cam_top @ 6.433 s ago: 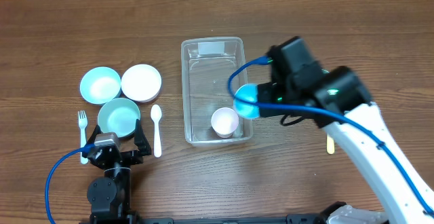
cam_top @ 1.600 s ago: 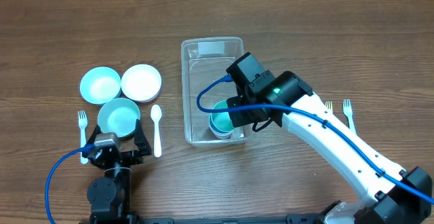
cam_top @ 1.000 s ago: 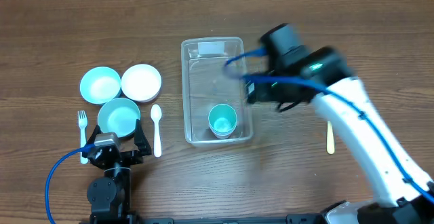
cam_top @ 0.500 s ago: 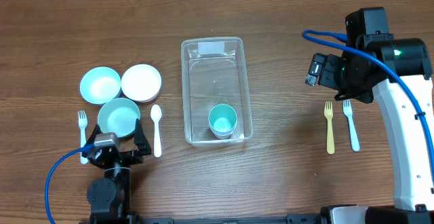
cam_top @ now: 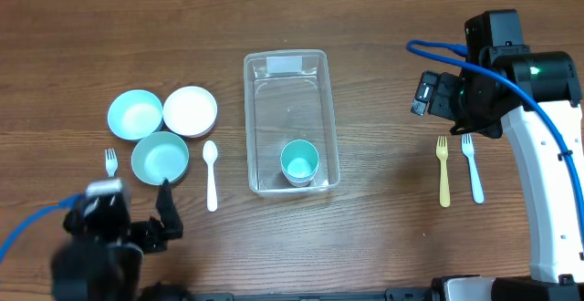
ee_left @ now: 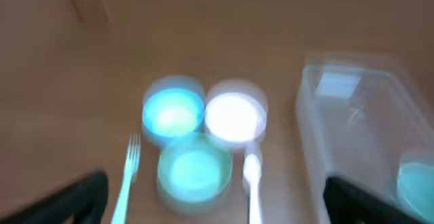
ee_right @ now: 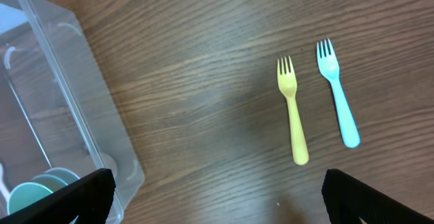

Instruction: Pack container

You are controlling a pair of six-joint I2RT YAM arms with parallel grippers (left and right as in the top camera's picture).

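- The left gripper (ee_left: 215, 183) hangs over the near left edge of the wooden table (cam_top: 383, 237). It is blurred from above. Its own camera shows the two dark fingers (ee_left: 71, 200) spread wide with nothing between them.
- Just past it lie a small pale fork (cam_top: 110, 161) and a white spoon (cam_top: 211, 173), their handles pointing toward the near edge. A green bowl (cam_top: 160, 157) sits between them.
- The container (cam_top: 248, 128) stands in the middle of the table, its long sides running near to far. A teal cup (cam_top: 299, 162) stands upright at its near end, close to the right wall. The rest of its floor is bare.
- To the right, well apart from the container, a yellow fork (cam_top: 443, 171) and a blue fork (cam_top: 472, 166) lie side by side. They do not touch, and their tines point away.
- Beyond the green bowl, a blue bowl (cam_top: 135, 114) and a white bowl (cam_top: 190, 109) sit side by side, the three packed close together.
- The right gripper (ee_right: 217, 176) hovers above the table between the container and the two forks. Its fingers (ee_right: 64, 197) are wide apart and hold nothing.
- A whitish label (cam_top: 285, 64) marks the container's far end.
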